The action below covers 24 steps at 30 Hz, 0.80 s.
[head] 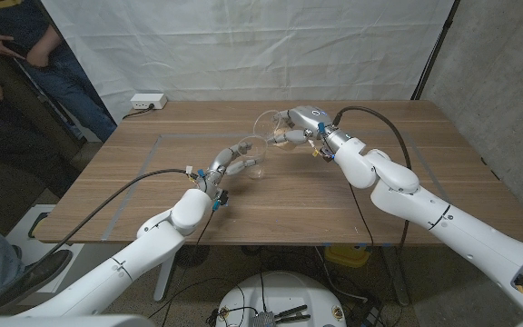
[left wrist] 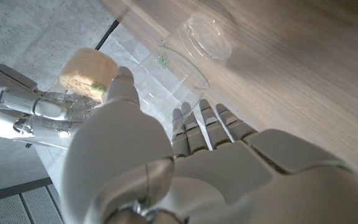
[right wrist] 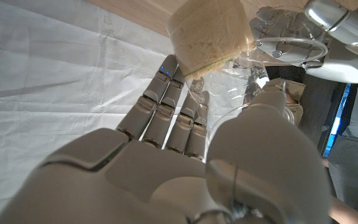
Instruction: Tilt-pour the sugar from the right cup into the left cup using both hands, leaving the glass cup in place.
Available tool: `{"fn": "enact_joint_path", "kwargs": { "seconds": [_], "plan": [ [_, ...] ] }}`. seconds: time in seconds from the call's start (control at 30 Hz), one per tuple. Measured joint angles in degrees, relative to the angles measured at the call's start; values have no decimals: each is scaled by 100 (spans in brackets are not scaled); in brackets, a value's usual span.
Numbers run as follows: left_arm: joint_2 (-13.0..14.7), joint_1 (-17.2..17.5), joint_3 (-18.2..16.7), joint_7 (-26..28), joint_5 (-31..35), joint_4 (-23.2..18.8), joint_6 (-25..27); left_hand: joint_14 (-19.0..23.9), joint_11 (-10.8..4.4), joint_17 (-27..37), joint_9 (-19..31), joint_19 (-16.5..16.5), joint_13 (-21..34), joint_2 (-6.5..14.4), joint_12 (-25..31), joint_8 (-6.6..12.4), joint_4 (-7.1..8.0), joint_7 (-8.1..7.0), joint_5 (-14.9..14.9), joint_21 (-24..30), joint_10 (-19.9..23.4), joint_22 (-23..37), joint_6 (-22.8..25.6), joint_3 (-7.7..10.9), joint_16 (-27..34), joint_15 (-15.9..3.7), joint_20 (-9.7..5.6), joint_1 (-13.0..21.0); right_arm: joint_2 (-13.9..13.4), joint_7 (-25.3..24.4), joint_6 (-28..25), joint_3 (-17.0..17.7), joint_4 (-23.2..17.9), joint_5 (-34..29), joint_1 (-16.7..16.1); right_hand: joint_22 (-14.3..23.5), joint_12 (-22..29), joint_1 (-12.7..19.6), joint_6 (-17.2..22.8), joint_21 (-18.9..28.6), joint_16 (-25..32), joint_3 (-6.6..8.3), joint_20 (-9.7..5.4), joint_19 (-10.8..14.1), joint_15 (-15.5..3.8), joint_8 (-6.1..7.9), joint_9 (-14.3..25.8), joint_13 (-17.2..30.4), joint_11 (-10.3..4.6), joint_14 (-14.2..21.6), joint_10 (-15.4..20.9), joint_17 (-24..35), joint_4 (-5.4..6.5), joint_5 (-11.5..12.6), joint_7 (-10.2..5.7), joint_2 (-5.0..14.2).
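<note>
Right hand (head: 300,127) clamped on clear plastic cup (right wrist: 229,74) w/ sugar (right wrist: 207,31), lifted off bench (head: 334,204), tilted twd second plastic cup (head: 254,165). Left hand (head: 228,164) wraps second cup, steadying it. Cup prob light, thin, crushable: grip mid-wall, gently. Glass slippery, fragile.

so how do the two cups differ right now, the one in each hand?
The right-hand cup holds sugar; the left-hand cup looks empty.
The right-hand cup is lifted off the table and tilted toward the other; the left-hand cup sits low at the table.
The right hand grips its cup; the left hand has its fingers around its cup.
Both are clear and see-through.
</note>
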Motion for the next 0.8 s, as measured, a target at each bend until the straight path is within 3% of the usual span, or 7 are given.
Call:
{"fn": "enact_joint_path", "kwargs": {
  "seconds": [0.8],
  "plan": [
    [-49,54,18,32,-4,2,-18,0,-20,0,0,0,0,0,0,-44,0,-13,-48,0,23,0,49,0,0,0,0,0,-142,551,-295,-256,-98,-1084,152,0,-21,8,30,0,0,0,0,0,-8,-12,-2,2,-24,50,23,0,0,-41,-31,22]
  ]
}}
